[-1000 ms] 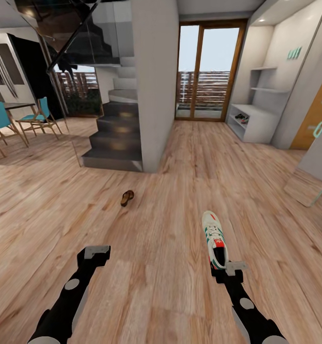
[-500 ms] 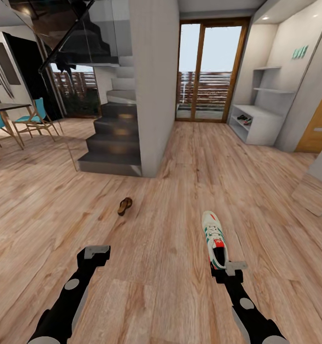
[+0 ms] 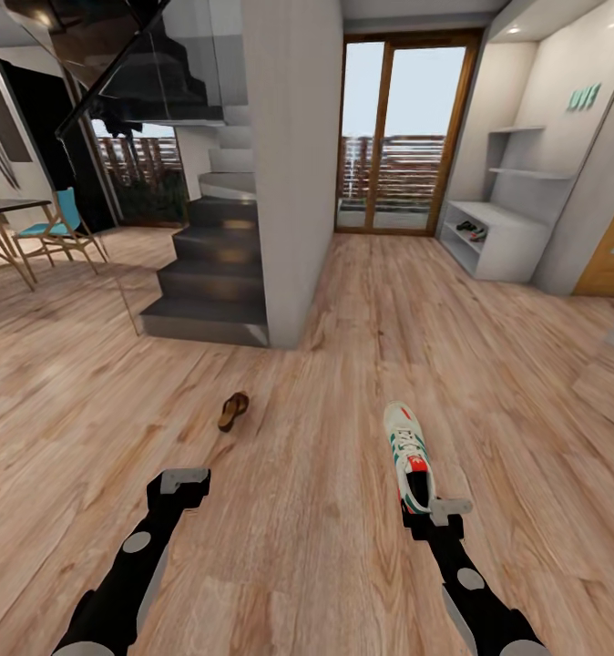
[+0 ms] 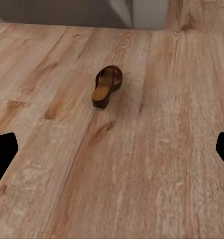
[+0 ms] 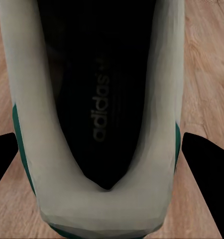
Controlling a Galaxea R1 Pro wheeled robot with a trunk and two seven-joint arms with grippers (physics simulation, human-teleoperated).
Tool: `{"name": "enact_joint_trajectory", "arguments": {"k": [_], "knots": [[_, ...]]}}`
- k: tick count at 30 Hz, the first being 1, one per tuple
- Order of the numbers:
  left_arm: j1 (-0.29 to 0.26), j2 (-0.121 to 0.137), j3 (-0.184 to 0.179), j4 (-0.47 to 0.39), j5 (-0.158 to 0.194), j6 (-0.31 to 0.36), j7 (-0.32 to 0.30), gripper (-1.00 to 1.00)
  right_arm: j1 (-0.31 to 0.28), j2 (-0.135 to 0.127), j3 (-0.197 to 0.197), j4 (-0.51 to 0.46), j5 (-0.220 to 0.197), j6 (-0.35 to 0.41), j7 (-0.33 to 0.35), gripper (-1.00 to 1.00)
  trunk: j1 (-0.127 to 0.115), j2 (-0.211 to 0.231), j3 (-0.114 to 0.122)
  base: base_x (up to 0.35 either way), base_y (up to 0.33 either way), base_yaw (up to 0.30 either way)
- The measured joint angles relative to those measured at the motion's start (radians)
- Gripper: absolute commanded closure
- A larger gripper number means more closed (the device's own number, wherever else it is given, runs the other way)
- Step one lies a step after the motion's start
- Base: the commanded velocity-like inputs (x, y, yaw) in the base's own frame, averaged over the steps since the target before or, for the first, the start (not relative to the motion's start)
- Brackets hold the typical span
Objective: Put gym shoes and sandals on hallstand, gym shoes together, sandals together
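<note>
The fingers of the right gripper (image 3: 432, 512) are clenched on the heel of a gym shoe (image 3: 409, 452), one on each side of its collar; the right wrist view looks straight down into the dark insole, with the heel rim nearest the camera. The shoe's long axis runs straight ahead from the fingers, toe pointing toward the far end of the corridor, and it looks carried just above the corridor floor (image 3: 325, 383), though whether the sole clears the planks cannot be told.

The left gripper (image 3: 185, 480) holds nothing. Its fingers (image 4: 4, 149) sit wide apart at the two edges of the left wrist view. Ahead of them and a little toward the robot's right lies one sandal (image 3: 233, 411), flat on the floor with its length roughly in line with the reach. The left arm is plainly the nearer one to it.

The hallstand (image 3: 507, 239) stands well apart, against the right wall near the glass door (image 3: 398, 137), and small shapes, seemingly footwear, already lie on its shelf. A staircase (image 3: 211, 273) rises left of a pillar.
</note>
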Motion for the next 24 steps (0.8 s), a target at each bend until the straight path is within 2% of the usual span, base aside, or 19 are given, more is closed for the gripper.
{"name": "enact_joint_trajectory", "arguments": {"k": [17,24], "knots": [[-0.001,0.0,0.001,0.0,0.0,-0.001,-0.002,-1.0,0.0,0.0,-0.001,0.0,0.0,0.001,-0.001,1.0,0.0,0.0,0.0,0.338,0.0,0.0],[0.0,0.0,0.001,0.0,0.0,0.001,-0.003,-1.0,0.0,0.0,0.0,0.0,0.0,0.001,-0.001,1.0,0.0,0.0,0.0,0.335,0.082,0.0]]}}
